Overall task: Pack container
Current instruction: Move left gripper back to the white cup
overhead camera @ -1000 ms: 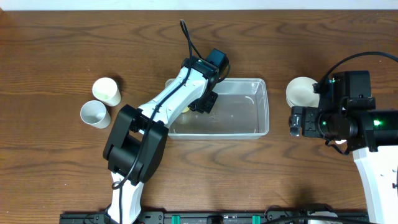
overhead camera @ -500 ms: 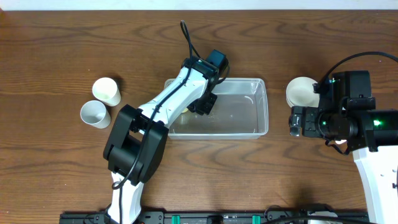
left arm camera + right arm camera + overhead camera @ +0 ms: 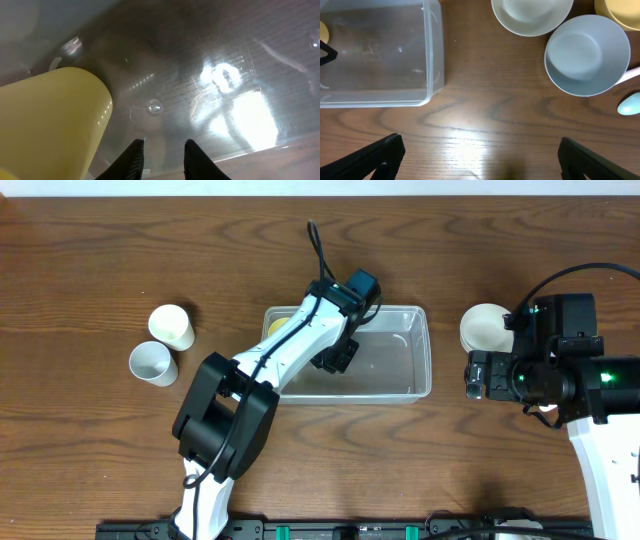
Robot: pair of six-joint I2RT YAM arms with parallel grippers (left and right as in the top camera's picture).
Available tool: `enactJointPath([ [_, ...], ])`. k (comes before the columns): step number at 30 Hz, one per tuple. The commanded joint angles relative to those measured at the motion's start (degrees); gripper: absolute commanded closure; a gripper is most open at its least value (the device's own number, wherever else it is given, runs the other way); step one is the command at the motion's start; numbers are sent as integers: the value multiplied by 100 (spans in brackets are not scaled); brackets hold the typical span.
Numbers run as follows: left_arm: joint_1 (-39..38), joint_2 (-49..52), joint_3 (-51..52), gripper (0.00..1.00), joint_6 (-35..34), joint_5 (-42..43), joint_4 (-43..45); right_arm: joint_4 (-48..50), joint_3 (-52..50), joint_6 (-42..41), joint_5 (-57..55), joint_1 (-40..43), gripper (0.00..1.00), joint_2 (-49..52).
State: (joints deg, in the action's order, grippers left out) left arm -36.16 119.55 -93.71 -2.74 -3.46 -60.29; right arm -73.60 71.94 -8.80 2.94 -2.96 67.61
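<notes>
The clear rectangular container [image 3: 395, 365] lies in the middle of the table. A yellow cup [image 3: 275, 323] lies in its far left corner. My left gripper [image 3: 337, 360] reaches down inside the tub. In the left wrist view its fingers [image 3: 162, 150] are open and empty above the tub floor [image 3: 225, 75], with the yellow cup [image 3: 50, 120] lying just to their left. My right gripper [image 3: 475, 375] hovers over the table right of the tub. Its fingers [image 3: 487, 155] are wide open and empty, and the tub [image 3: 375, 55] shows at the upper left.
Two white cups [image 3: 172, 327] [image 3: 153, 364] stand at the left. A white bowl [image 3: 485, 328] sits by the right arm. The right wrist view shows two white bowls [image 3: 532, 15] [image 3: 587, 55], a yellow bowl [image 3: 620, 12] and a light blue spoon [image 3: 632, 102].
My left gripper has shifted right inside the container, away from the yellow cup, which now shows at the tub's far left corner. The right arm has not moved.
</notes>
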Motion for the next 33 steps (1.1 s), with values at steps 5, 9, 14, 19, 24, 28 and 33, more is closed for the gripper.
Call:
enactJointPath([
  [5, 9, -1097, -378, 64, -7, -111, -245, 4, 111, -103, -57, -37, 1, 2],
  [9, 214, -2037, -636, 38, -13, -199, -352, 2, 111, -101, -57, -37, 1, 2],
  [14, 1202, -2892, -640, 19, -380, -411, -337, 0, 111, -101, -57, -37, 1, 2],
  [19, 2769, -2865, -638, 13, -837, -240, -304, 0, 111, -101, -57, -37, 1, 2],
  [24, 3963, -2245, -638, 13, -861, 542, -186, 0, 109, -101, -57, -37, 1, 2],
  [28, 4406, -1563, -638, 13, -857, 951, -173, -2, 111, -103, -55, -37, 1, 2],
  [33, 4485, -824, -638, 15, -852, 951, -151, -2, 109, -103, -55, -37, 1, 2],
])
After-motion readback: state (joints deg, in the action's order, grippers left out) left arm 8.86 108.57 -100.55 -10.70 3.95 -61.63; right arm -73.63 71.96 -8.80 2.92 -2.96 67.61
